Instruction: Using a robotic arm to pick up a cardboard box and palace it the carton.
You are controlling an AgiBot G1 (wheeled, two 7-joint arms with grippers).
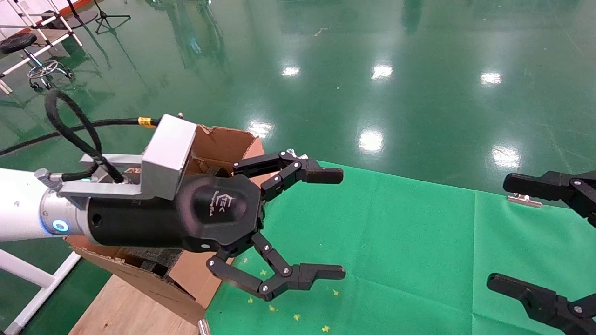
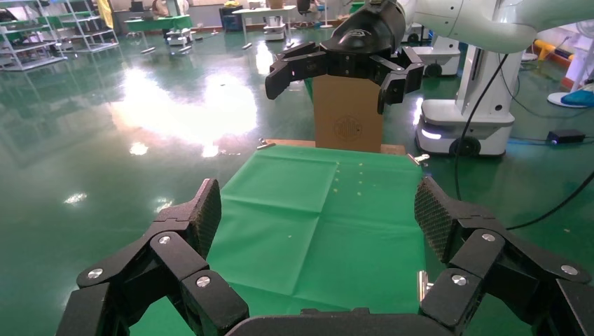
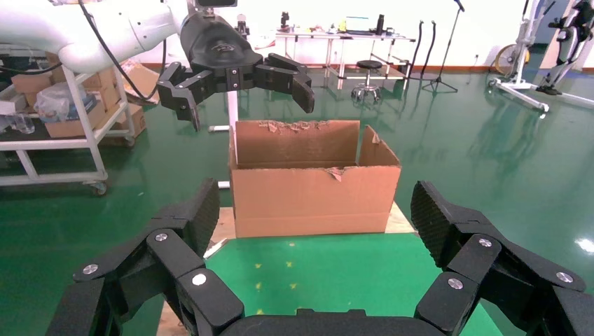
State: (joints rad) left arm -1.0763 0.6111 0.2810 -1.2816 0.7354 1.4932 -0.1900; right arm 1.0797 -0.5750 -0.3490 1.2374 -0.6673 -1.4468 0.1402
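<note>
Left gripper [image 1: 326, 223], jaws spread wide and holding nothing, hangs over the green cloth [image 1: 396, 242] beside the carton [image 1: 219, 144], which sits at the desk's left end. Right gripper [image 1: 526, 237], jaws likewise wide and empty, is parked at the right edge. The cardboard box can't be made out for sure, so whether it already lies in the carton can't be told; judging by the empty jaws, this is either pre-pick or just post-drop. Next move likely needs the box located first. Right wrist view alone shows the carton's torn flaps [image 3: 298, 127] front-on w/ left gripper above; head view hides its inside behind the arm.
</note>
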